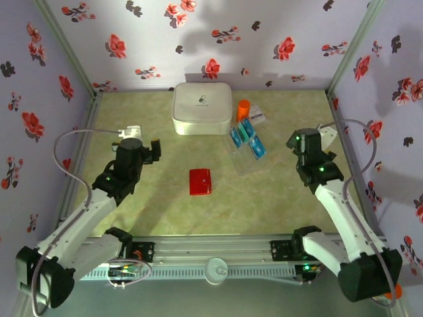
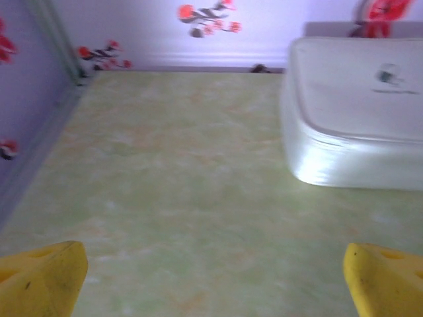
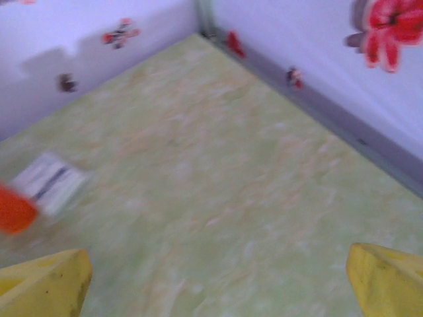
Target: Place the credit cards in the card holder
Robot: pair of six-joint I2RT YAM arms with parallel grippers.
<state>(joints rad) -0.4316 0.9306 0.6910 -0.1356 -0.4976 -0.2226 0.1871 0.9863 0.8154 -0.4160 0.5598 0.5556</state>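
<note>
– Left gripper [image 1: 154, 150] and right gripper [image 1: 295, 140]: how set?
– Both released, yellow fingers [image 2: 39, 281] spread wide, nothing between. Hung to either side of the white box [image 1: 201, 109], slightly nearer the arm bases.
– Task things?
– Credit cards [image 1: 248, 139]: lay in rows on a clear sheet [image 1: 239, 158], just off the box's near right corner. Card holder [image 1: 200, 181]: lay flat, red face up, seemingly folded shut, on the box's near side, well apart from the cards.
– Risks from there?
– As judged: hard to pinch glossy cards lying flat; could drag the sheet or lift two together. Would also have to open and pin the holder, or else push it away. Could knock the orange object [image 1: 243, 107] or white packet [image 1: 256, 117] beside the box.
– Hard to make out?
– Could not count the overlapping cards, nor tell the holder's opening side. Wrist views blurred.
</note>
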